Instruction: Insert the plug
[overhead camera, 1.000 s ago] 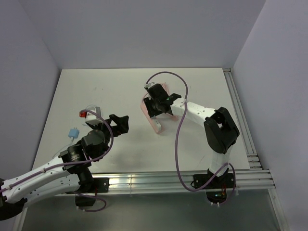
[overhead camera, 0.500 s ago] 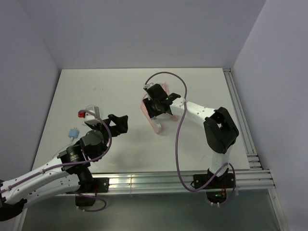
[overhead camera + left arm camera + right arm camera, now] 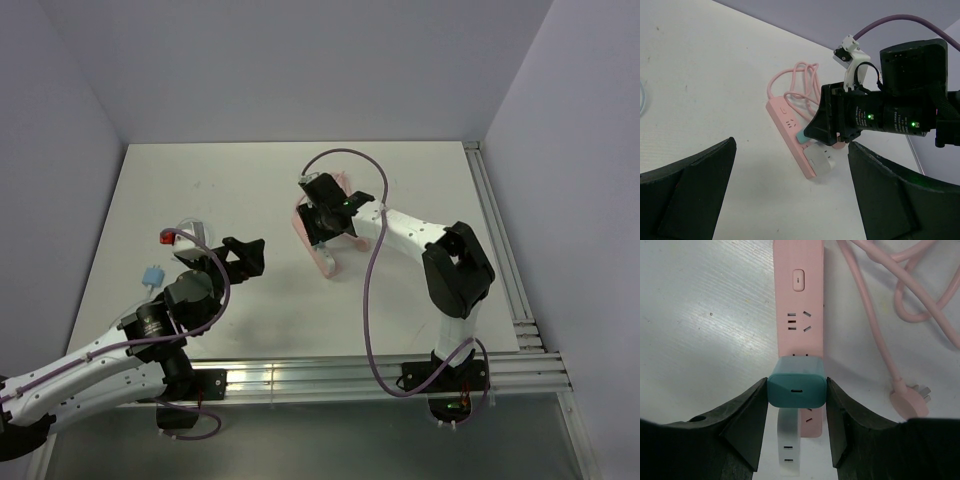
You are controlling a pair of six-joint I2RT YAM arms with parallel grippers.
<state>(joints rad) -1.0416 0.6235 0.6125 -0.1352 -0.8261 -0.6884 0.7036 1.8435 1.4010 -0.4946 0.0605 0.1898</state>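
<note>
Right wrist, right fingers (image 3: 745, 420) pinching teal plug (image 3: 796, 390) on pink strip (image 3: 799, 295), left fingers (image 3: 685, 190) spread.

The right end effector (image 3: 796, 387) sits straight over the middle of the power strip (image 3: 799, 290), its fingers clamped on the plug (image 3: 796, 394), so that stretch is blocked from above. Just in front of it, at the strip's end away from the switch (image 3: 797, 280), a white adapter (image 3: 788, 440) crowds the strip. Toward the switch end, one socket group (image 3: 799, 322) lies uncovered. On the strip's right and far side, its pink cable (image 3: 875, 315) loops across the worktop (image 3: 705, 315). The strip's left side is bare surface as far as the left end effector (image 3: 245, 255), whose jaws stand spread wide.
</note>
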